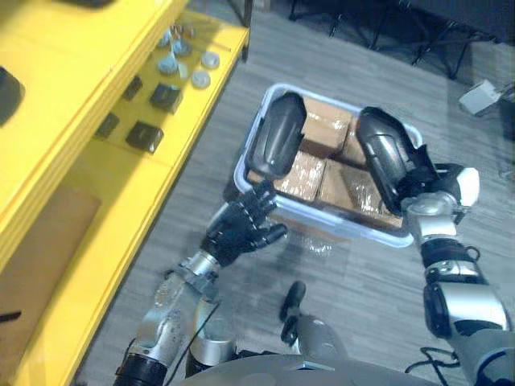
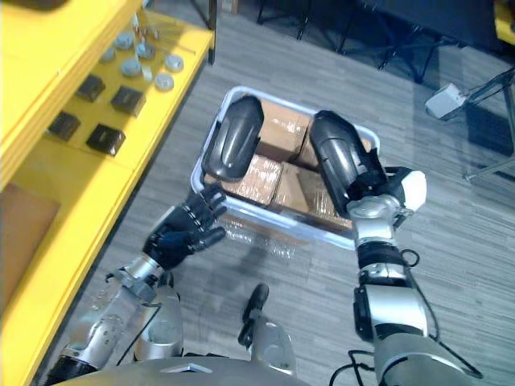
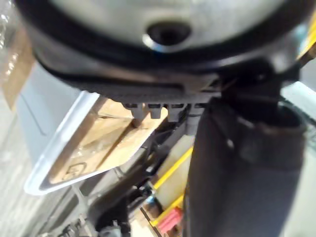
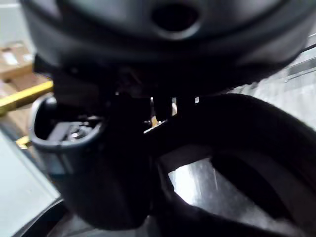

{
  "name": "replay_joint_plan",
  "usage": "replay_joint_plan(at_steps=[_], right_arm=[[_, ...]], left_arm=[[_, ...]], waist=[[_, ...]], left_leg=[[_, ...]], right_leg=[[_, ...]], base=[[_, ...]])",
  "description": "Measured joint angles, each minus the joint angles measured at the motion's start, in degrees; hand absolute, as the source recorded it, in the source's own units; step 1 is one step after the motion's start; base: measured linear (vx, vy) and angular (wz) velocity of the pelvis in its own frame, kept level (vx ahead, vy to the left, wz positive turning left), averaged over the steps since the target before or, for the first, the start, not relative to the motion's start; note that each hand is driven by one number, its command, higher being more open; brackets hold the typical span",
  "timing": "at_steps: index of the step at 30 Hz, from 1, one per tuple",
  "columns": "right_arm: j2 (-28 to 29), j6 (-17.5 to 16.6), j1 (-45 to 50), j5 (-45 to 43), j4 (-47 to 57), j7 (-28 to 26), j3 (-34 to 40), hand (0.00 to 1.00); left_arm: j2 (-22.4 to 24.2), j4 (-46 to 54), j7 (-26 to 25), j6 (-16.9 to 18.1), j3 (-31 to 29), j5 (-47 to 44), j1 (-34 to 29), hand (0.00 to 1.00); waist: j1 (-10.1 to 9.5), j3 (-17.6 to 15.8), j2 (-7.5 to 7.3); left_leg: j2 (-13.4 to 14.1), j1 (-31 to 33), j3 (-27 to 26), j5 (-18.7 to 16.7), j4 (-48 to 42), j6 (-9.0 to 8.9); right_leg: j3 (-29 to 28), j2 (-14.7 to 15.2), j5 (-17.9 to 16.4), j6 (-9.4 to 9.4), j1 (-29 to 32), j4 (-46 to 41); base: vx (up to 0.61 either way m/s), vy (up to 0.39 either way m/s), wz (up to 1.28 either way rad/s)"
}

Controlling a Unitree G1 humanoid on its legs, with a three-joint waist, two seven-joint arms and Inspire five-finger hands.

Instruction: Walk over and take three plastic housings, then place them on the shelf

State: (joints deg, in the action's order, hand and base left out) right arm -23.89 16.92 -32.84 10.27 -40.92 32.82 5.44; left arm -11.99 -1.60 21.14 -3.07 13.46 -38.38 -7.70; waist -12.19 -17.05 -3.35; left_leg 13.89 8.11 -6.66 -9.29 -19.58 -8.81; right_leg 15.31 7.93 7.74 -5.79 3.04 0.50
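Two dark, glossy plastic housings stand over a pale blue bin (image 1: 257, 121) on the floor. The left housing (image 1: 278, 133) leans upright at the bin's left rim. My left hand (image 1: 241, 227) is just below it, fingers straight and spread, with the fingertips at its lower end. In the left wrist view the bin shows beyond the hand. The right housing (image 1: 386, 157) is lifted above the bin's right side, and my right hand (image 1: 430, 191) is curled round its lower end, white thumb cover outward. It shows close up in the right wrist view (image 4: 163, 24).
Inside the bin lie wrapped cardboard boxes (image 1: 322, 173). A yellow shelf (image 1: 88, 265) runs along the left, carrying small dark blocks (image 1: 145, 135) and grey discs (image 1: 201, 79). Dark chair legs (image 1: 386, 36) and a white box (image 1: 481, 96) stand beyond the bin.
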Motion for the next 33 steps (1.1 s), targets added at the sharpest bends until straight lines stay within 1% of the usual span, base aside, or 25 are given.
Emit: replay_joint_plan(at_steps=[1, 2, 3, 4, 6, 7, 9, 10, 12, 13, 14, 15, 16, 18, 19, 21, 23, 25, 28, 30, 31, 33], right_arm=[[1.23, -0.63, 1.26, 2.71, 2.69, 0.0, -0.96, 0.0], [1.92, -1.09, 1.84, 3.86, 3.72, 0.0, -1.31, 0.0], [3.11, -1.94, 2.61, 5.83, 5.44, -0.01, -2.1, 0.0], [4.45, -3.18, 2.85, 7.92, 5.85, 0.01, -2.67, 0.0], [6.6, -4.7, 3.42, 10.39, 5.87, -0.03, -3.29, 0.0], [7.33, -6.14, 4.37, 11.75, 5.92, -0.05, -4.26, 0.0], [8.3, -7.93, 6.05, 13.34, 7.02, -0.14, -5.2, 0.0], [8.93, -10.07, 7.97, 14.45, 8.53, -0.15, -6.19, 0.0], [9.03, -12.36, 8.92, 15.94, 9.09, -0.19, -7.24, 0.0], [9.03, -14.28, 10.03, 17.03, 10.4, -0.19, -7.48, 0.0], [9.02, -16.15, 10.09, 17.98, 10.46, -0.18, -7.73, 0.0], [9.01, -17.06, 10.11, 18.4, 10.53, -0.16, -7.74, 0.0], [8.88, -18.66, 10.56, 18.77, 11.13, -0.13, -7.71, 0.0], [8.65, -20.66, 11.83, 18.78, 13.11, 0.15, -7.88, 0.0], [8.66, -22.19, 11.9, 18.8, 13.12, 0.19, -8.67, 0.0], [8.66, -23.96, 12.09, 18.88, 13.12, 0.2, -9.88, 0.0], [8.71, -24.97, 12.52, 19.14, 13.12, 0.2, -11.31, 0.0], [8.97, -27.09, 12.87, 20.43, 13.12, 0.19, -13.22, 0.0], [10.04, -29.17, 13.52, 20.66, 13.12, 0.19, -15.45, 0.0], [10.94, -30.47, 13.62, 20.79, 13.12, 0.19, -16.34, 0.0], [11.25, -31.73, 13.82, 20.8, 13.12, 0.18, -17.58, 0.0], [11.55, -32.74, 13.89, 20.79, 13.12, 0.09, -18.92, 0.0]], left_arm=[[0.88, -3.03, -1.65, -1.47, -0.05, 0.7, 0.93, 1.0], [1.0, -4.12, -2.17, -2.24, -0.12, 0.69, 1.05, 1.0], [1.21, -5.37, -2.93, -3.82, 0.0, 0.69, 1.31, 1.0], [1.11, -5.96, -4.02, -5.18, 0.08, 0.69, 1.51, 1.0], [1.11, -7.33, -5.36, -6.74, 0.55, 0.29, 2.82, 1.0], [1.11, -8.47, -6.84, -7.92, 1.53, -0.48, 4.67, 1.0], [1.12, -10.07, -8.62, -9.04, 2.76, -3.91, 7.38, 1.0], [1.22, -11.35, -10.83, -9.65, 3.87, -7.7, 9.72, 1.0], [1.77, -11.93, -12.83, -9.63, 3.91, -11.73, 10.92, 1.0], [2.45, -12.11, -14.41, -9.4, 3.77, -14.73, 11.83, 1.0], [2.6, -12.17, -15.44, -8.78, 3.68, -17.98, 12.39, 1.0], [2.64, -12.29, -15.75, -8.24, 3.71, -19.75, 12.74, 1.0], [2.78, -12.39, -16.18, -7.27, 3.69, -22.71, 13.33, 1.0], [3.09, -12.4, -16.56, -5.79, 3.62, -25.1, 14.64, 1.0], [3.05, -12.41, -16.77, -4.71, 3.54, -26.76, 15.32, 1.0], [3.13, -12.41, -17.16, -3.39, 3.63, -27.23, 16.35, 1.0], [3.33, -12.41, -17.83, -2.81, 3.65, -27.75, 16.84, 1.0], [3.96, -12.41, -19.21, -1.55, 3.68, -29.01, 16.93, 1.0], [4.42, -12.53, -20.59, -1.52, 3.83, -29.0, 16.93, 1.0], [4.41, -12.54, -21.05, -1.4, 4.01, -28.99, 16.93, 1.0], [4.41, -12.58, -21.56, -1.32, 4.56, -28.98, 16.94, 1.0], [4.41, -12.88, -21.8, -1.11, 5.15, -28.94, 16.94, 1.0]], waist=[[0.06, 1.3, 0.41], [0.12, 2.12, 0.48], [0.19, 2.89, 0.45], [0.66, 3.14, 0.48], [1.35, 4.0, 0.41], [1.38, 4.78, 0.41], [1.7, 5.79, 0.4], [2.43, 6.94, 0.48], [3.44, 7.68, 0.65], [4.11, 8.25, 0.91], [4.77, 8.58, 1.18], [4.88, 8.69, 1.3], [5.19, 9.02, 1.62], [5.64, 9.25, 1.93], [6.05, 9.4, 1.95], [6.12, 9.75, 1.95], [6.11, 10.94, 1.92], [6.18, 11.36, 2.25], [6.2, 12.28, 2.23], [6.22, 12.3, 2.21], [6.17, 12.35, 2.19], [6.16, 12.4, 2.18]], left_leg=[[0.0, -0.88, -0.41, -0.13, 0.52, -0.04], [0.0, -1.11, -0.65, -0.16, 0.86, -0.08], [0.0, -1.77, -1.09, -0.17, 1.14, -0.1], [-0.01, -2.76, -1.41, -0.31, 1.39, -0.2], [-0.13, -3.89, -1.88, -0.58, 1.71, -0.17], [-0.13, -4.36, -2.43, -0.74, 1.77, -0.22], [-0.13, -4.74, -2.98, -0.96, 1.78, -0.21], [-0.17, -4.77, -3.26, -0.97, 1.8, -0.22], [-0.19, -5.03, -3.6, -0.96, 1.9, -0.22], [-0.18, -5.41, -3.99, -0.95, 2.14, -0.23], [-0.2, -5.95, -4.21, -0.95, 2.36, -0.24], [-0.21, -6.46, -4.58, -0.94, 2.64, -0.25], [-0.22, -6.81, -5.0, -0.92, 2.92, -0.29], [-0.25, -6.91, -5.03, -0.87, 3.07, -0.32], [-0.32, -7.25, -5.26, -0.66, 3.54, -0.34], [-0.43, -7.71, -5.66, -0.43, 4.02, -0.37], [-0.6, -7.7, -5.84, -0.25, 4.57, -0.4], [-0.85, -8.7, -6.13, -0.07, 5.39, -0.31], [-1.1, -8.98, -6.2, 0.1, 5.92, -0.26], [-1.17, -9.01, -6.27, 0.1, 5.89, -0.26], [-1.23, -9.01, -6.26, 0.12, 5.86, -0.23], [-1.25, -9.01, -6.26, 0.16, 5.85, -0.24]], right_leg=[[-0.17, -0.04, 0.02, -0.03, -0.6, 0.39], [-0.29, -0.06, 0.02, -0.03, -0.59, 0.55], [-0.72, -0.08, 0.02, -0.03, -0.82, 0.58], [-1.16, -0.07, 0.02, -0.03, -1.48, 0.57], [-1.54, 0.05, 0.05, -0.06, -2.16, 0.58], [-1.89, 0.09, 0.05, -0.06, -2.28, 0.6], [-2.63, 0.08, 0.04, -0.06, -2.35, 0.77], [-3.02, 0.08, 0.1, -0.14, -2.39, 1.24], [-3.15, 0.05, 0.28, -0.09, -2.54, 1.69], [-3.46, -0.01, 0.55, -0.16, -2.74, 2.1], [-3.82, -0.06, 0.89, -0.2, -3.21, 2.75], [-4.25, -0.08, 0.94, -0.2, -3.2, 2.78], [-4.62, -0.08, 0.96, -0.22, -3.2, 2.8], [-4.63, -0.08, 0.97, -0.22, -3.2, 2.85], [-4.78, -0.08, 1.01, -0.21, -3.21, 2.86], [-5.11, -0.07, 1.04, -0.21, -3.22, 2.99], [-5.21, -0.08, 1.52, -0.13, -3.26, 3.9], [-5.64, 0.02, 1.61, -0.07, -3.66, 3.93], [-5.75, 0.21, 1.61, -0.07, -3.69, 3.94], [-5.86, 0.29, 1.61, -0.07, -3.69, 3.94], [-5.86, 0.36, 1.61, -0.07, -3.69, 3.94], [-5.88, 0.37, 1.61, -0.07, -3.69, 3.94]], base=[[0.1, 0.025, -0.18], [0.06, 0.015, -0.14], [0.06, 0.026, -0.13], [0.03, 0.027, -0.13], [-0.02, 0.033, -0.13], [-0.04, 0.03, -0.16], [-0.03, 0.025, -0.17], [-0.02, 0.018, -0.13], [-0.01, 0.007, -0.11], [-0.01, 0.006, -0.16], [0.0, 0.004, -0.2], [0.0, 0.007, -0.21], [0.0, 0.008, -0.15], [0.0, 0.005, -0.04], [0.0, 0.008, -0.06], [0.01, 0.011, -0.07], [0.01, 0.005, -0.02], [0.01, 0.025, -0.05], [0.0, 0.011, 0.0], [-0.04, 0.021, -0.02], [-0.04, 0.017, -0.01], [-0.04, 0.011, -0.01]])
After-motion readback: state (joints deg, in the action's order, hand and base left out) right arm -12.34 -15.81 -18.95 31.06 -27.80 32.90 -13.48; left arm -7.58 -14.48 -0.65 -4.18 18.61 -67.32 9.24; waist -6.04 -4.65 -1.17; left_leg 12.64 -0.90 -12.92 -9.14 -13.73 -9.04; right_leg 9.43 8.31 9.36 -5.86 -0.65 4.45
